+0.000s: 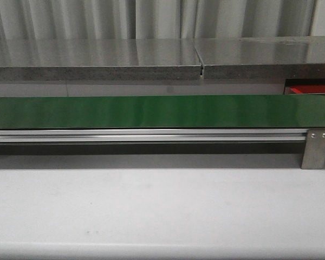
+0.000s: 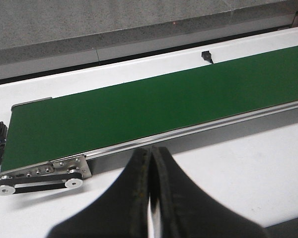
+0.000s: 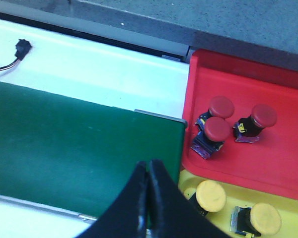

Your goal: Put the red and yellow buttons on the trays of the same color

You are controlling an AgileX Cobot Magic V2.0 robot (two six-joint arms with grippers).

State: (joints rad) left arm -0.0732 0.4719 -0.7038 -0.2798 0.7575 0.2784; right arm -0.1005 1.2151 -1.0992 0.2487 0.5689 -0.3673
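Right wrist view | red tray (image 3: pixel 288 163): three red buttons (image 3: pixel 217 130) | right hand (image 3: pixel 148 198) closed

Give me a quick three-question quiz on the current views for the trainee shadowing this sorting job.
1. True or false: the green conveyor belt has a button riding on it.
2. How many red buttons lie in the red tray in the right wrist view? A) one B) three C) five
3. Fill in: both the left gripper and the right gripper have their fingers ____.

Key
1. False: the belt is bare in all three views.
2. B: three.
3. Shut, holding nothing. Two yellow buttons already sit in the yellow tray.
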